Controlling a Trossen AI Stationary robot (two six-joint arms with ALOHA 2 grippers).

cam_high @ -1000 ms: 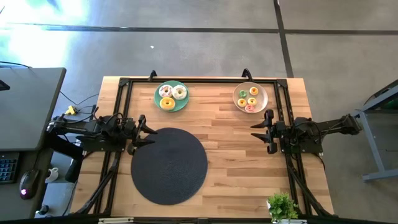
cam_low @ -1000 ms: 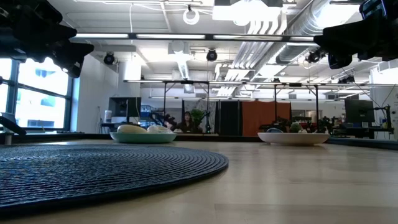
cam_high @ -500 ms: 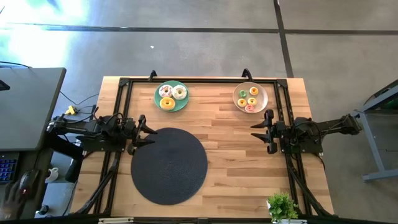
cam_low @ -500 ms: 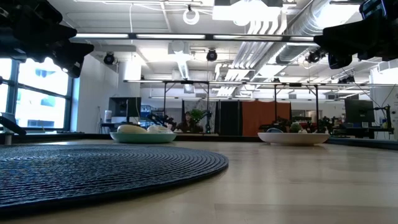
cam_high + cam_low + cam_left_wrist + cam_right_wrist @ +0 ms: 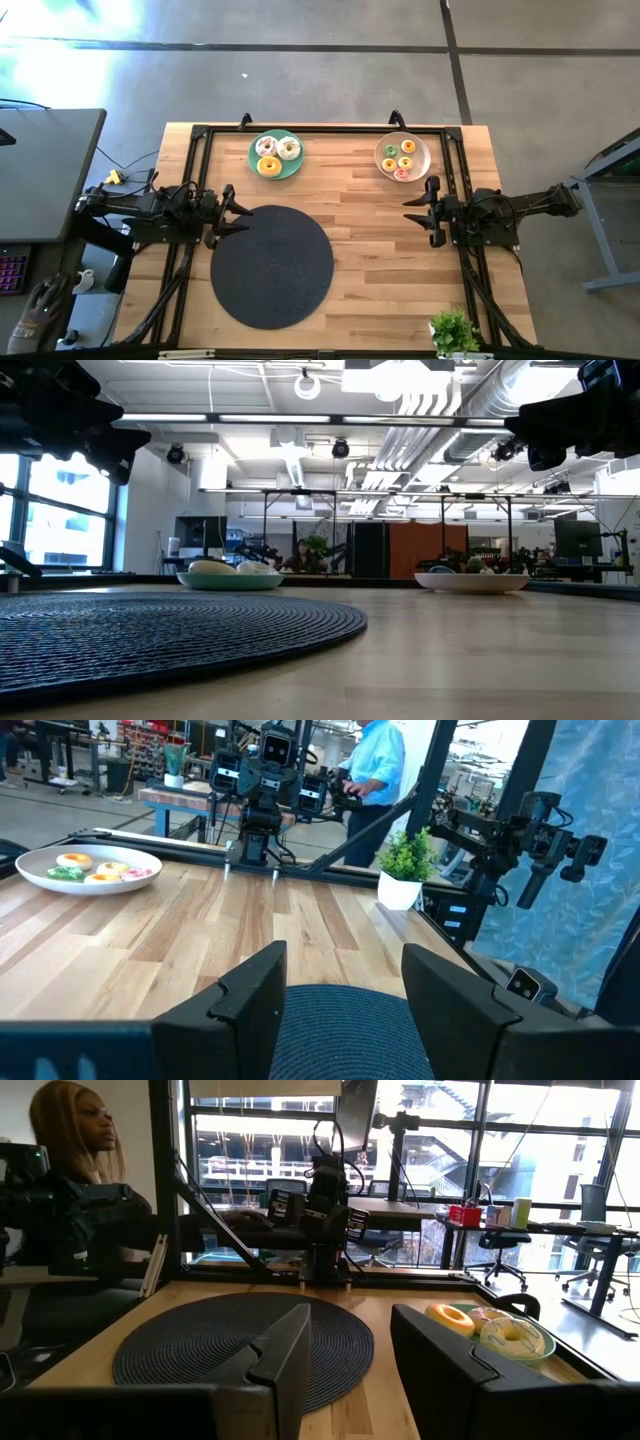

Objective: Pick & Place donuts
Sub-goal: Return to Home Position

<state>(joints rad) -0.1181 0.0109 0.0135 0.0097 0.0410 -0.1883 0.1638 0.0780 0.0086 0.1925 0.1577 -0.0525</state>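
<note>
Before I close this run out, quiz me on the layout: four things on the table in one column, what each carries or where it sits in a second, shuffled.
Column one:
1. green plate
2. beige plate
3. black mat
4. potted plant

Column two:
A. corner of the table, far from both plates
B. carries the small donuts
C. lies flat, no donuts on it
D. carries three larger frosted donuts

Pairs: 1-D, 2-B, 3-C, 4-A.
</note>
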